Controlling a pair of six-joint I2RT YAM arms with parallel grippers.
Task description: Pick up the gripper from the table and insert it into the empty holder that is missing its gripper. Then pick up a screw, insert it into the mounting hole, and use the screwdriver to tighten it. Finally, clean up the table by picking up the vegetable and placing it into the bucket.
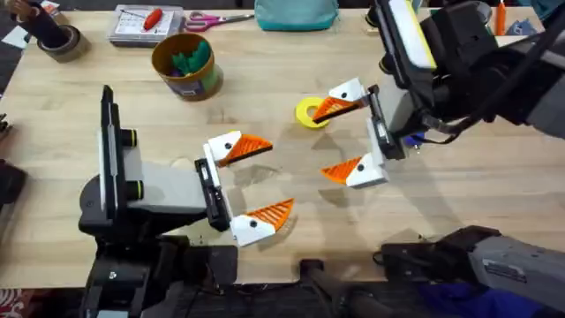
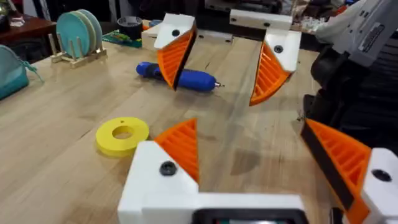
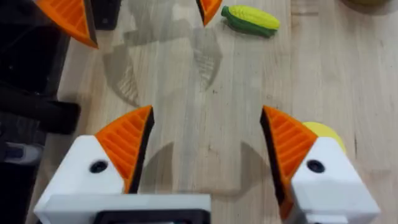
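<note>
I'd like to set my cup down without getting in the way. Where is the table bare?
Bare wood lies left of the bucket, above the left gripper. Another open strip runs along the near edge below the right gripper. The middle is crowded: both grippers hover there, open, facing each other, with the yellow ring beside them.

From overhead we look down and forward over the table (image 1: 265, 97). Each wrist camera sits low and close, facing the other gripper; both share the bare wood between them.
</note>
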